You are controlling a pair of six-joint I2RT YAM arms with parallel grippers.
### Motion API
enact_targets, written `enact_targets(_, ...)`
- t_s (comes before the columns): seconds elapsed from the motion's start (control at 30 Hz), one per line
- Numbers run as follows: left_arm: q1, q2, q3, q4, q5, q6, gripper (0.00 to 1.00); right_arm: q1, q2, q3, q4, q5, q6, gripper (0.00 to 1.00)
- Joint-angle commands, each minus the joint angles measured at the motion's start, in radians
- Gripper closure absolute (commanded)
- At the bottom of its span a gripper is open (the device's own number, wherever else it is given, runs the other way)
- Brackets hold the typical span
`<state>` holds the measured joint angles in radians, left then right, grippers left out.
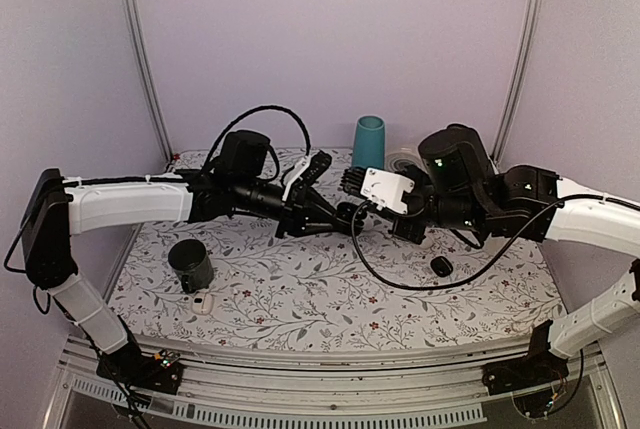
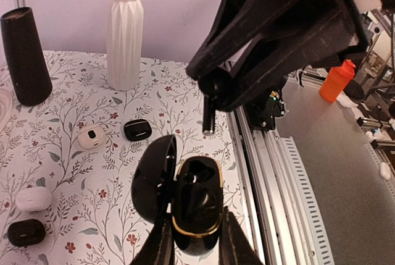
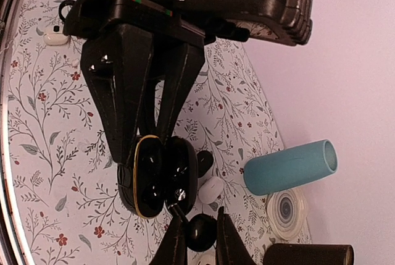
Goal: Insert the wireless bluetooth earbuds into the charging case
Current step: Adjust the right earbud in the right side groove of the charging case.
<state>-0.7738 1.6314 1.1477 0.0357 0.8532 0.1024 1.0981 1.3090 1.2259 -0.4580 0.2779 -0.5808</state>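
Left claw (image 2: 196, 246) clamps the open case (image 2: 197, 206) aloft; right claw (image 3: 199, 240), pinched shut on an earbud (image 2: 210, 107), should align its stem over a socket, then lower slowly.

Looks like a robotics lab booth to us: we see a left arm (image 1: 120, 204) and right arm (image 1: 590, 219) bolted to an aluminium rail (image 1: 330, 379), plain lilac walls (image 1: 330, 29), floral cloth (image 1: 300, 289) on the table.

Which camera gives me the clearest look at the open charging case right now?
Left wrist. The charging case lies open toward that camera, lid swung left, gold-rimmed cavity in full view, pinched in the left tool. Right wrist also shows both halves, but partly behind the left tool's fingers. Top external barely shows it, lost between the arms.
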Motion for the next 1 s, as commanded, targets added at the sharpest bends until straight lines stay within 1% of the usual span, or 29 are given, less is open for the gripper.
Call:
enact_targets(0.0,0.013,-0.01,0.039,-0.016,0.02,0.019,1.0,0.009,-0.042,-0.044,0.06,-0.009,-0.115,0.98)
enact_targets(0.2,0.012,-0.008,0.045,-0.022,0.021,0.02,1.0,0.009,-0.053,-0.077,0.096,-0.037,-0.205,0.98)
enact_targets(0.4,0.012,-0.005,0.046,-0.024,0.03,0.017,1.0,0.011,-0.053,-0.097,0.122,-0.034,-0.276,0.98)
enact_targets(0.97,0.002,-0.016,0.043,-0.019,0.04,0.025,1.0,0.017,-0.034,-0.097,0.09,0.002,-0.368,0.98)
